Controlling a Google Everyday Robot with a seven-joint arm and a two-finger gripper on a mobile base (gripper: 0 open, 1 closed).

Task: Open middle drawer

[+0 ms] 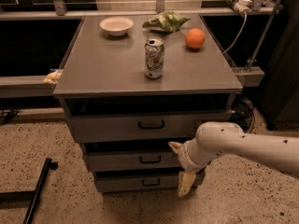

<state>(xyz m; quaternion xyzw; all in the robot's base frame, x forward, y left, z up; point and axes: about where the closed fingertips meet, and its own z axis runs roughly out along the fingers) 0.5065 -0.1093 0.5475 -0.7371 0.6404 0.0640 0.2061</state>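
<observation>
The middle drawer (124, 162) is a grey metal front with a small black pull handle (150, 159), shut, between the top drawer (107, 126) and the bottom drawer (121, 183). My gripper (180, 165) is at the end of the white arm coming in from the right. It is open and empty, with one cream finger (175, 146) at the middle drawer's upper edge and the other finger (184, 184) down by the bottom drawer. It sits in front of the middle drawer's right part, just right of the handle, and hides that part.
On the cabinet top (103, 73) stand a soda can (154, 58), a white bowl (117, 25), a green chip bag (166, 20) and an orange (195, 38). A black bar (38, 190) lies on the speckled floor at the left. Cables and a metal post (261, 36) are at the right.
</observation>
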